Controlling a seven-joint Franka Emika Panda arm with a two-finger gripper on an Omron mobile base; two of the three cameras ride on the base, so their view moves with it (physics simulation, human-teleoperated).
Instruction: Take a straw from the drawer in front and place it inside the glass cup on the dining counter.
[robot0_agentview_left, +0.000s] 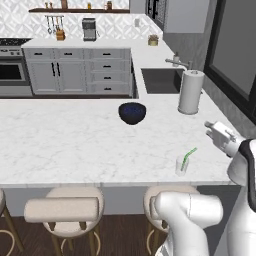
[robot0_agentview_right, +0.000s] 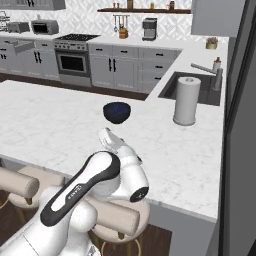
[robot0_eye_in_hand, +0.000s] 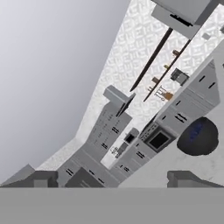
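Straw (robot0_agentview_left: 189, 157) already leaning in cup (robot0_agentview_left: 181, 165) on table (robot0_agentview_left: 75, 145). Gripper (robot0_agentview_left: 214, 131) just right, jaws spread, empty; back away high, avoid nudging cup.

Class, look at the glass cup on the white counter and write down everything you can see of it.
The glass cup is a small, clear, colourless tumbler that looks like thin glass. It stands upright near the front edge of the marble-look dining counter, above the stools. A thin light-green straw stands inside it, leaning to the right, its bent tip poking out well above the rim. Nothing else touches the cup; the open gripper hangs apart from it, up and to the right.
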